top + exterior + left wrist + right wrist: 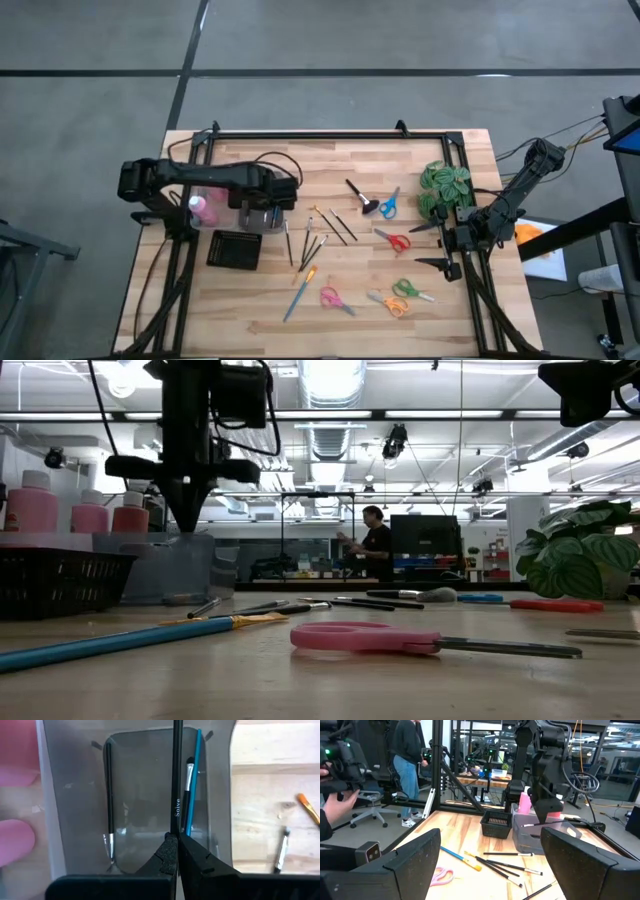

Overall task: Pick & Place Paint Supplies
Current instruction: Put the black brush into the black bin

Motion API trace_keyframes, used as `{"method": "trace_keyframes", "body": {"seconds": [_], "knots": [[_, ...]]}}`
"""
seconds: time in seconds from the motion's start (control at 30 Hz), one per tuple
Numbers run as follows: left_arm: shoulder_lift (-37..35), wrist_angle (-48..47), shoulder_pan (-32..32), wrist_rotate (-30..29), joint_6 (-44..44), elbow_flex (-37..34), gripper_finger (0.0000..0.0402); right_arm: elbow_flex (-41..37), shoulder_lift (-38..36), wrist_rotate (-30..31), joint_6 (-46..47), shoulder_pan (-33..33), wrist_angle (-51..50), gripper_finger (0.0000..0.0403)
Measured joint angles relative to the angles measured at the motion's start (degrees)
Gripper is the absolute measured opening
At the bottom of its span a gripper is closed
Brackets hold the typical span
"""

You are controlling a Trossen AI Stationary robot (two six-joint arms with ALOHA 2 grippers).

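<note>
While the left arm reaches across from the worktop's point(400, 320) left edge w/ wrist pointing straight down, the left gripper point(176, 840) hangs over the clear grey bin point(75, 800), fingers point(167, 855) pinched shut on a thin black paintbrush point(176, 780) w/ white lettering on the handle. Brush is held roughly level, above the bin. In the bin already: another black-handled brush point(109, 805) w/ silver ferrule, a blue-handled brush point(194, 780), plus a short dark one w/ silver ferrule point(189, 775) beside the blue.

Right arm waits at the worktop's right edge, folded back; right gripper point(432, 245) fingers spread wide, holding nothing, pointing in toward the middle.

Pink bottles point(88, 510) w/ white caps stand by the bin on the left, next to a black mesh basket point(234, 249). Rest of the brushes still loose on the wood, mid-worktop: cluster of thin dark/wooden ones point(318, 232) just right of the bin, a long blue-handled brush w/ yellow-orange tip point(298, 293) nearer the front edge, stubby black brush point(360, 196) farther back.

Other stuff, apart from the supplies: blue scissors point(389, 204), red scissors point(394, 240), pink scissors point(333, 298), green and orange pairs point(400, 296) front right, leafy plant point(444, 186) by the right arm. Person point(373, 542) in dark top stands in the room behind.
</note>
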Motion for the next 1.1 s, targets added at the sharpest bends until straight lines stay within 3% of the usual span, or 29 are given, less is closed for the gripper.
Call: {"method": "trace_keyframes", "body": {"seconds": [0.3,0.63,0.97,1.1], "knots": [[0.8,3.6,0.3,3.7,-0.8,-4.6,0.0008,0.0,0.0,0.0,0.0,0.0,0.0,0.0341],[0.8,3.3,0.5,4.1,-0.5,-5.0,0.0009,0.0,0.0,0.0,-0.1,0.0,0.0,0.0341],[0.8,3.9,0.5,4.5,-0.4,-5.0,0.0091,0.0,0.0,0.0,-0.1,0.0,0.0,0.0341],[0.8,4.0,0.5,4.5,-0.1,-5.0,0.0104,0.0,0.0,0.0,-0.1,0.0,0.0,0.0341]]}}
